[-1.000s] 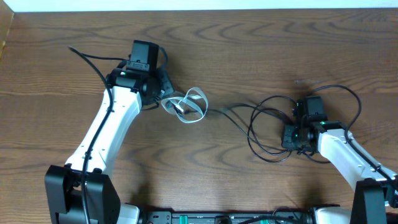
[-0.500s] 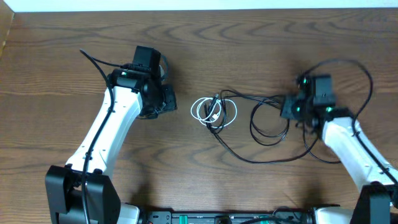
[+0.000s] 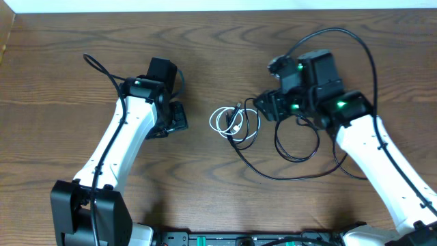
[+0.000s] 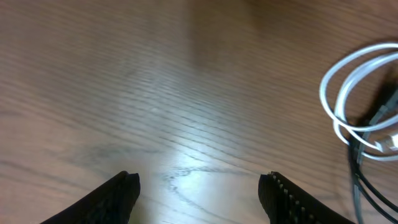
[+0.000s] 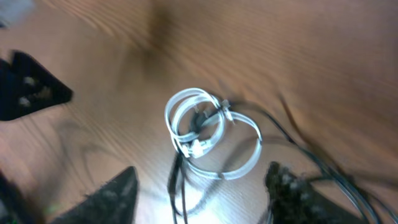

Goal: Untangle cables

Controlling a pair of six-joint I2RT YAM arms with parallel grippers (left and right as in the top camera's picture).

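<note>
The cables lie in a tangle at mid-table. A white cable (image 3: 227, 122) is coiled in small loops, and thin black cables (image 3: 295, 152) run through it and spread in wide loops to the right. My left gripper (image 3: 179, 117) stands open just left of the white coil, apart from it. In the left wrist view the left gripper (image 4: 202, 186) has only bare wood between its fingers, and the white cable (image 4: 348, 87) sits at the right edge. My right gripper (image 5: 202, 193) hangs open above the tangle. The white coil (image 5: 198, 124) is ahead of it and a black cable (image 5: 176, 186) lies on the table below the gap.
Thick black robot wires (image 3: 97, 65) (image 3: 365, 51) arc behind the left arm and over the right arm. The table's far edge (image 3: 218, 11) runs along the top. In the right wrist view the left gripper's finger (image 5: 31, 93) shows at the upper left.
Both grippers have opened. The left one let go of the white cable and drew back left. The right arm swung up and left to the tangle, which has shifted right and settled.
</note>
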